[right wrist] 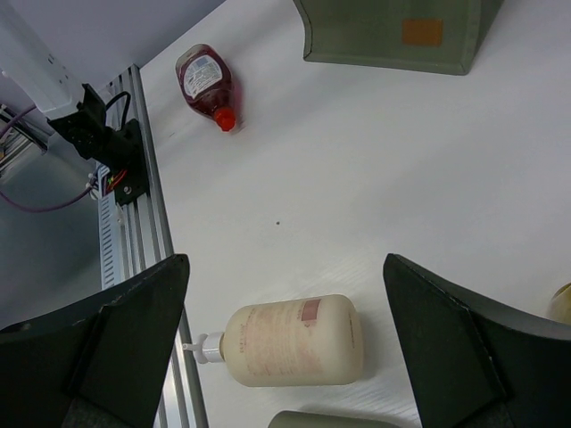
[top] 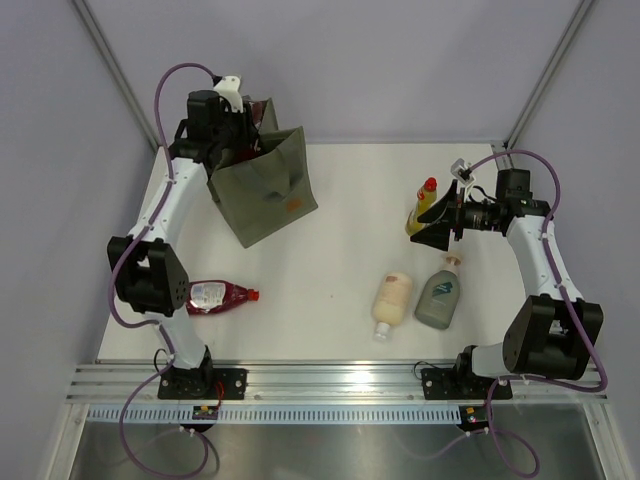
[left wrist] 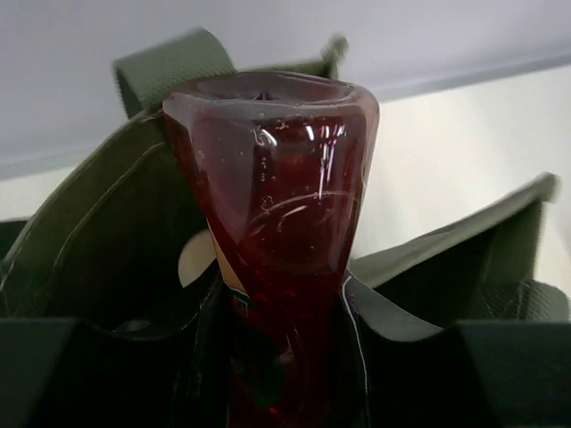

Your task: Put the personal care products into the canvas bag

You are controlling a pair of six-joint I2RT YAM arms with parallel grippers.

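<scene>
The olive canvas bag point(top: 268, 190) stands open at the back left. My left gripper point(top: 238, 140) hovers at its mouth, shut on a dark red bottle point(left wrist: 277, 196) whose base points away from the bag's opening point(left wrist: 107, 232). A second dark red bottle point(top: 220, 296) lies by the left arm. A cream bottle point(top: 392, 300) and a grey-green pump bottle point(top: 440, 295) lie at the front right. A yellow red-capped bottle point(top: 424, 205) stands just behind them. My right gripper point(top: 442, 222) is open beside the yellow bottle, its fingers spread wide.
A metal rail point(top: 340, 378) runs along the table's near edge, carrying both arm bases. Grey walls and a frame post point(top: 120, 75) close off the back. The bag's front has an orange patch point(right wrist: 421, 32).
</scene>
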